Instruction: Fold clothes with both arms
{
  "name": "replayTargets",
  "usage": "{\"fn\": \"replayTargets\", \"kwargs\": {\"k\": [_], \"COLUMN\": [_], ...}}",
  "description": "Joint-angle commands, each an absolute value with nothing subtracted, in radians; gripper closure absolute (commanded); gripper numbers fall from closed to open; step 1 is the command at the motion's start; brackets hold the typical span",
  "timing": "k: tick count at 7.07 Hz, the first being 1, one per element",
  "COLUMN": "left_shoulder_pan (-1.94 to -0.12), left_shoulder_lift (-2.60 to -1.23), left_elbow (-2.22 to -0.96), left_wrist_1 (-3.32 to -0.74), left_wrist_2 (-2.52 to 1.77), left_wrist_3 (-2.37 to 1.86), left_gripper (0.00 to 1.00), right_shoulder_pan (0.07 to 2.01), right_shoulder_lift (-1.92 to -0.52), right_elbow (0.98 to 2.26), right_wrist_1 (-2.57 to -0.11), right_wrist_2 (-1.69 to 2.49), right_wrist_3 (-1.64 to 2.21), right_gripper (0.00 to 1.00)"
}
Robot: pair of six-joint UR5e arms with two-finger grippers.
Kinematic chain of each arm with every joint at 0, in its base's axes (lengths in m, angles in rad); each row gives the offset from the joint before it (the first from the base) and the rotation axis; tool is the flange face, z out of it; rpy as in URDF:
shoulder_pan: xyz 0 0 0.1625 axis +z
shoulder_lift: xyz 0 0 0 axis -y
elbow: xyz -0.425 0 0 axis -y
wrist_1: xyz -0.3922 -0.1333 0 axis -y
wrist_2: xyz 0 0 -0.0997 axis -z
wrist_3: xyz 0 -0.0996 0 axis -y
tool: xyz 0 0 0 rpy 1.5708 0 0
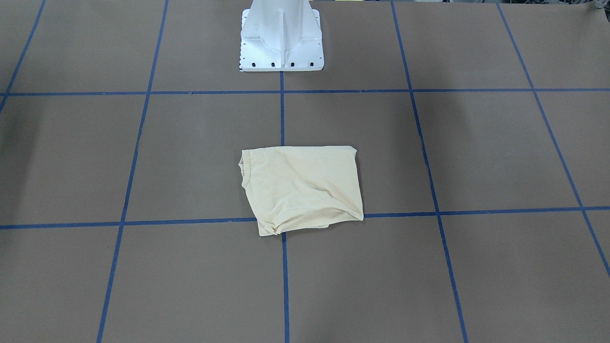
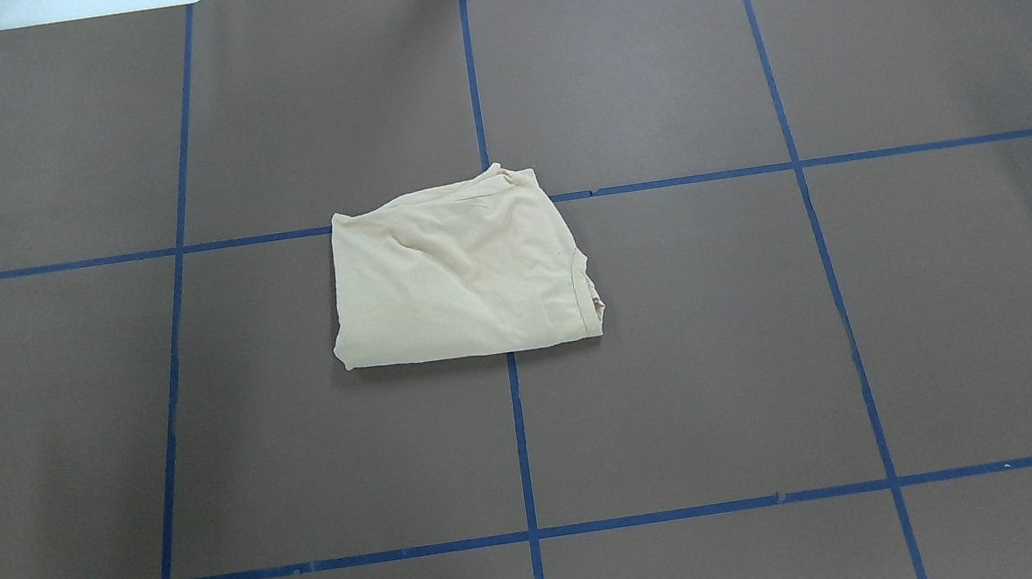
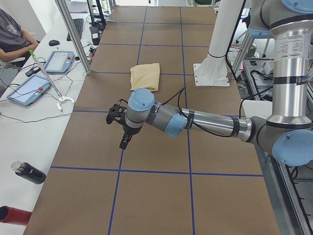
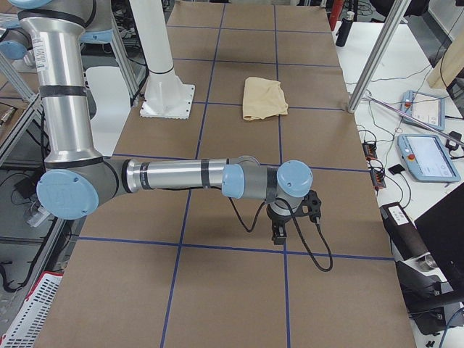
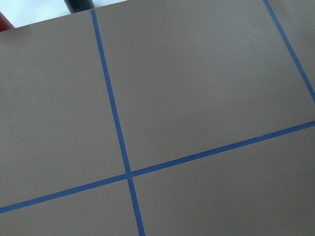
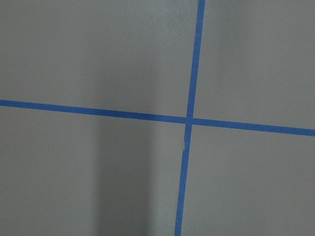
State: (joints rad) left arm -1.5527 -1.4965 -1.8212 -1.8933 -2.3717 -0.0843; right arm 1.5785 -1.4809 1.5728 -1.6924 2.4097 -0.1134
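The clothes (image 1: 300, 188) are one pale beige shirt, folded into a compact rectangle and lying flat at the middle of the brown table (image 2: 786, 342). Its ribbed collar edge shows at one side. The shirt (image 2: 458, 272) also appears small and far in the side views (image 3: 145, 76) (image 4: 264, 98). My left gripper (image 3: 124, 139) hangs high over bare table, well away from the shirt; my right gripper (image 4: 278, 230) hangs somewhat lower over bare table at the other end. Whether either is open or shut I cannot tell. Both wrist views show table and blue tape, the left one also the edges of two bottles.
The white pedestal (image 1: 281, 43) stands at the table's robot-side edge. Blue tape lines (image 2: 519, 430) grid the surface. A side bench holds tablets (image 3: 28, 89), a black bottle (image 3: 29, 172) and a seated person (image 3: 12, 36).
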Motion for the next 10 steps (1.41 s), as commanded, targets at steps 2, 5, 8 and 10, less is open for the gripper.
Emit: {"fn": "replayTargets", "kwargs": {"k": [2, 5, 8, 10], "left_shoulder_pan": [-1.551, -1.551, -1.549, -1.551], "left_shoulder_lift": [-1.499, -1.494, -1.496, -1.494], "left_elbow": [-1.842, -1.838, -1.845, -1.835], "left_wrist_1": [-1.896, -1.894, -1.902, -1.904], "left_wrist_2": [-2.376, -2.405, -2.408, -2.408], "left_wrist_3": [-0.084, -0.081, -0.081, -0.08], "left_gripper": [0.0, 0.0, 0.0, 0.0], "right_shoulder_pan": [1.578, 1.578, 1.578, 1.578], "right_shoulder_lift": [-1.488, -1.483, -1.471, -1.483], "right_elbow": [1.578, 1.607, 1.624, 1.649], "right_wrist_1": [-1.69, -1.692, -1.692, -1.69], "right_wrist_2": [2.41, 2.433, 2.46, 2.467], "right_wrist_3": [-0.115, -0.114, -0.112, -0.11], "right_gripper": [0.0, 0.0, 0.0, 0.0]}}
